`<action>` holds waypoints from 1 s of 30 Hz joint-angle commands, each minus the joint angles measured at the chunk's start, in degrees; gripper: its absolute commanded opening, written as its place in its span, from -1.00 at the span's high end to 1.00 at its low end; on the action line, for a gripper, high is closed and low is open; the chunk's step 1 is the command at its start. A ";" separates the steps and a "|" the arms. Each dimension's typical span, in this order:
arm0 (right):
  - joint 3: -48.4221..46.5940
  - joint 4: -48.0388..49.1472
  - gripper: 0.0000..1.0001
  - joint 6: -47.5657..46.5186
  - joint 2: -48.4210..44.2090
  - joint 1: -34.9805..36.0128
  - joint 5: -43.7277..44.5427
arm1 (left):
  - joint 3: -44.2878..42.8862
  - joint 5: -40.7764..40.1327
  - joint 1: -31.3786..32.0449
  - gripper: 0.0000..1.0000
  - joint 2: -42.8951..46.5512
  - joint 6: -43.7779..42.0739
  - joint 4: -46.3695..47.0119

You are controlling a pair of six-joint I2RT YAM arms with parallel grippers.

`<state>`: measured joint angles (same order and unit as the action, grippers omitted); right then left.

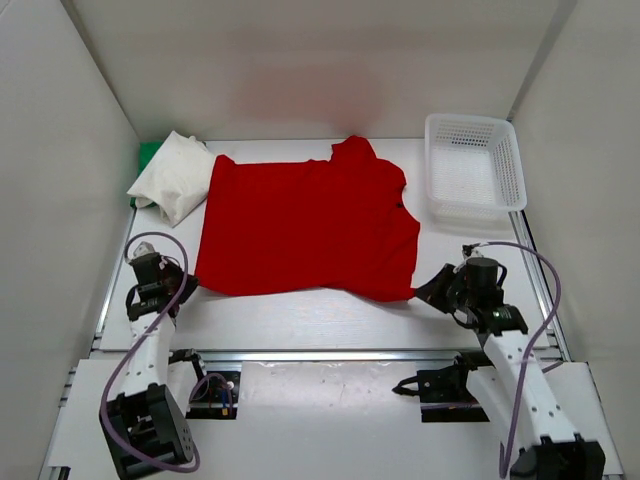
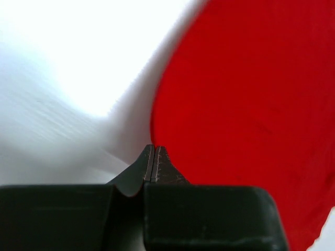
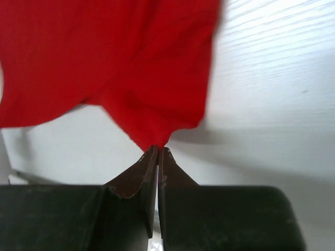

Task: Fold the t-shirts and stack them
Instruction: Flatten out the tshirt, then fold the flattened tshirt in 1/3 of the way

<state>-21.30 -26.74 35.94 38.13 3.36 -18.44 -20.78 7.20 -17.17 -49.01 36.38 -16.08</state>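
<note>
The red shirt point(image 1: 305, 225) lies spread flat on the desk point(image 1: 300, 320); the left gripper point(image 2: 152, 148) is fully closed on its near left corner, and the right gripper point(image 3: 158, 149) is fully closed on its near right corner. The white shirt point(image 1: 175, 178) lies folded at the far left, on the green shirt point(image 1: 148, 155). The basket point(image 1: 468, 165) stands at the far right, and all three shirts are outside it.

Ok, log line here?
red shirt flat | left gripper shut on near-left corner | right gripper shut on near-right corner | white shirt back-left
</note>
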 commanded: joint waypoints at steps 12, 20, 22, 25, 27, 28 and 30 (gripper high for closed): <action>-7.79 -9.95 1.00 7.32 -8.54 21.17 18.26 | -4.01 7.47 0.56 1.00 3.85 -1.24 -2.94; -19.46 7.41 0.99 -3.24 20.12 4.20 6.46 | -9.02 3.27 3.36 1.00 -10.82 7.38 8.59; -23.50 8.55 1.00 -3.77 27.14 4.82 8.67 | -10.68 3.17 3.46 1.00 -14.68 8.70 11.41; -29.83 9.08 0.99 -4.74 34.53 4.12 6.74 | -13.40 4.22 2.23 1.00 -21.54 9.76 12.91; -32.83 9.69 1.00 -5.09 37.80 3.33 8.34 | -14.82 3.61 2.14 1.00 -24.63 9.76 13.44; -34.84 9.69 0.99 -5.18 40.59 2.72 8.15 | -15.78 4.04 1.70 1.00 -26.12 9.67 13.96; -38.37 9.78 1.00 -5.45 44.39 2.27 8.77 | -17.28 3.08 2.49 1.00 -28.32 10.38 14.58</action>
<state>-55.31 -20.16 32.27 79.31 6.70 -10.94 -34.94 11.35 -14.83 -76.29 45.34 -4.71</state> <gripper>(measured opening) 0.008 0.022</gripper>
